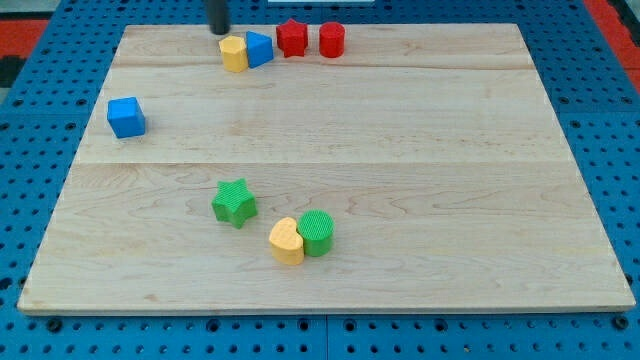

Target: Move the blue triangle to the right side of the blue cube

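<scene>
The blue triangle (260, 49) lies near the view's top, touching a yellow block (234, 54) on its left. The blue cube (126, 117) sits at the view's left, well below and left of the triangle. My tip (219, 30) is at the board's top edge, just above and left of the yellow block, a short way up-left of the blue triangle.
A red star (291, 37) and a red cylinder (332, 40) stand right of the triangle. A green star (234, 202), a yellow heart (286, 241) and a green cylinder (317, 233) lie lower in the view. The wooden board (450, 180) sits on a blue pegboard.
</scene>
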`<action>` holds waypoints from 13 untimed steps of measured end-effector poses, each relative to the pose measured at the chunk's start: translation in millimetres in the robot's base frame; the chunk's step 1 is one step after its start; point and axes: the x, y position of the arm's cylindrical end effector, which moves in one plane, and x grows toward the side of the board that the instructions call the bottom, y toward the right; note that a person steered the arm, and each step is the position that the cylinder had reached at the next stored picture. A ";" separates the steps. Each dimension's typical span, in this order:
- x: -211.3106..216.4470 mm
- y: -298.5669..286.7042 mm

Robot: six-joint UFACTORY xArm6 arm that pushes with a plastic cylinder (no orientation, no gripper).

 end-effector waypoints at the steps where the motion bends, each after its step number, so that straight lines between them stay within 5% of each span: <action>1: 39.6 13.2; 2: 92.8 19.7; 5: 98.1 116.7; 6: 131.9 87.0; 7: 126.2 59.5; 8: 103.1 106.1; 9: 83.7 67.5; 11: 130.7 -12.0; 13: 126.3 -1.7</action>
